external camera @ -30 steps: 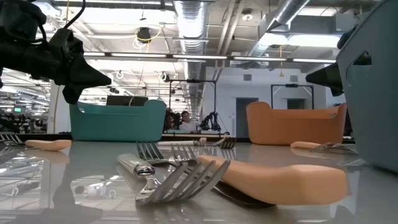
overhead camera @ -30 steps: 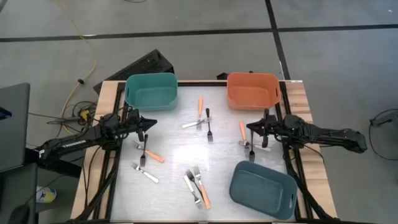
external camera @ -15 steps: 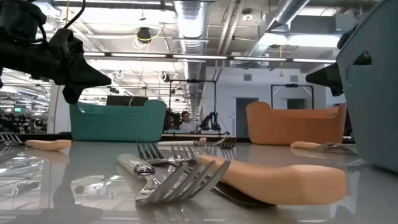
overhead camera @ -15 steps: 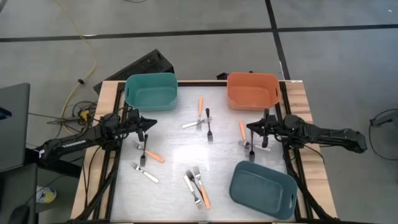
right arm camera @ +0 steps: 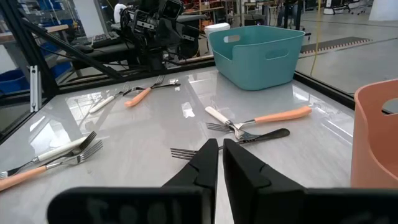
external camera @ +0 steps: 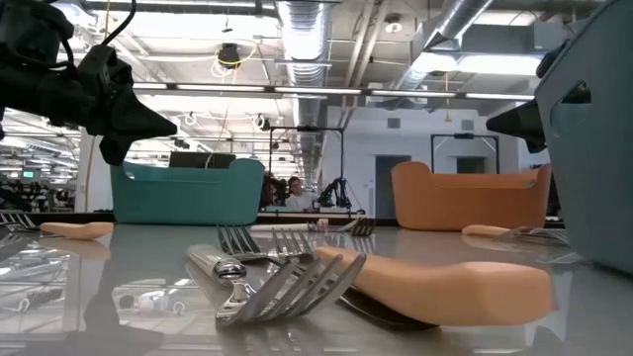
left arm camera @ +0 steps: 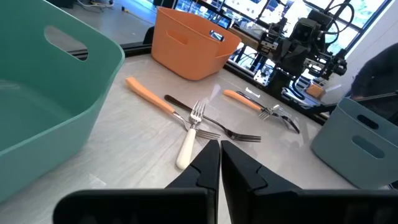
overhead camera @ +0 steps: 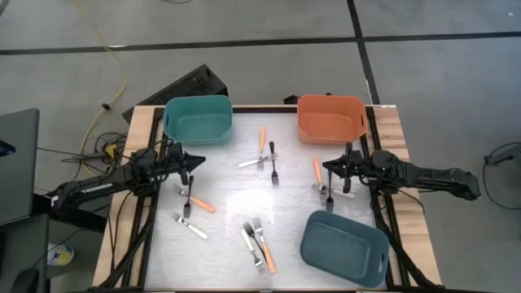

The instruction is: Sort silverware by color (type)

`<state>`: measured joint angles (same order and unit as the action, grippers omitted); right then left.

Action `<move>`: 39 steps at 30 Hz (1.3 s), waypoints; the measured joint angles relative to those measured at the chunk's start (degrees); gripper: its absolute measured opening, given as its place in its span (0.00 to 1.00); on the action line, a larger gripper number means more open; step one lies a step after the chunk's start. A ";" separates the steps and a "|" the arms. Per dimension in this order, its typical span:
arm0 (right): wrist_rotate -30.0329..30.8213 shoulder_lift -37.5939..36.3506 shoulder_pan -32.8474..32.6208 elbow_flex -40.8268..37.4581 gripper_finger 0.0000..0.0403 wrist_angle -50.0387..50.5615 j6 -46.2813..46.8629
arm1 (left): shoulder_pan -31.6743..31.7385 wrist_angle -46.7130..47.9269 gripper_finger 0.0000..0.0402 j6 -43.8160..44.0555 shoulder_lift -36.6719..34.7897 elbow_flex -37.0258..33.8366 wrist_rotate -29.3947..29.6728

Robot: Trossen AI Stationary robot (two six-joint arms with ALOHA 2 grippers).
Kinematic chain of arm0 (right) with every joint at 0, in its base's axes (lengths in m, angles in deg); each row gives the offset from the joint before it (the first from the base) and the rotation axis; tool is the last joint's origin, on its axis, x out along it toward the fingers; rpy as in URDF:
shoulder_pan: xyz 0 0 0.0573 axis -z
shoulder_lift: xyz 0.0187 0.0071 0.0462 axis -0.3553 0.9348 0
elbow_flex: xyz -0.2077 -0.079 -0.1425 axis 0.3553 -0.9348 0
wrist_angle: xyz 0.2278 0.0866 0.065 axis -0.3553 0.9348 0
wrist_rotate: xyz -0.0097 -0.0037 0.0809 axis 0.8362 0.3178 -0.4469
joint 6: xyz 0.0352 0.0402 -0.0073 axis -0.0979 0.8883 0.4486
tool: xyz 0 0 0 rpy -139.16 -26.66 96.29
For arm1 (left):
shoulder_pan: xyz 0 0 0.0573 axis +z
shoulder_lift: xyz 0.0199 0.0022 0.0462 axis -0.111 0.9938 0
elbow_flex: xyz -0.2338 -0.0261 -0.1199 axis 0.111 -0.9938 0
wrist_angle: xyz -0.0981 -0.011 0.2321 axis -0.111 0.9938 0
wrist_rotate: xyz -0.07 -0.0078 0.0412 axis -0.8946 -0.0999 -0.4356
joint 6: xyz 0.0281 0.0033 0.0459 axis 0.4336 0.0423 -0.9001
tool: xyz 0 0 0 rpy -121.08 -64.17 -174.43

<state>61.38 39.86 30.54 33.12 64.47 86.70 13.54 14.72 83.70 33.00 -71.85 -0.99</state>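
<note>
Small forks lie flat on the table in clusters. An orange-handled fork (overhead camera: 262,138), a white one (overhead camera: 251,162) and a black one (overhead camera: 273,164) cross near the far middle. Another group (overhead camera: 322,183) sits beside the right arm. A black fork (overhead camera: 189,197), an orange one (overhead camera: 201,205) and a white one (overhead camera: 190,227) lie at the left. A white fork (overhead camera: 249,238) and an orange one (overhead camera: 264,251) lie near the front. My left gripper (overhead camera: 199,160) (left arm camera: 219,157) hovers shut by the teal bin. My right gripper (overhead camera: 327,165) (right arm camera: 220,153) hovers shut below the orange bin.
A teal bin (overhead camera: 198,120) stands at the far left and an orange bin (overhead camera: 330,119) at the far right. A blue-grey bin (overhead camera: 343,247) stands at the near right. Bare table shows in the middle, between the fork clusters. The room lies beyond.
</note>
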 joint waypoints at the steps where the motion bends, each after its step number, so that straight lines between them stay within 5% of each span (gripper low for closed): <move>1: -0.02 0.00 0.01 0.02 0.13 -0.02 0.00 | 0.00 0.02 0.00 0.00 0.01 0.00 0.00; 18: 0.00 0.00 0.00 0.01 0.13 -0.01 0.00 | -0.02 0.17 0.00 6.22 0.01 0.00 1.16; 31: 0.00 0.00 0.01 -0.04 0.13 -0.90 0.00 | -0.02 0.45 0.00 35.35 -0.02 0.55 2.96; 39: 0.31 -0.07 0.15 -0.28 0.13 -8.01 0.13 | -0.02 -14.51 0.00 29.10 0.11 0.76 3.21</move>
<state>61.69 39.79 30.68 32.83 56.46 86.83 13.53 0.21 112.80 33.11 -71.10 2.22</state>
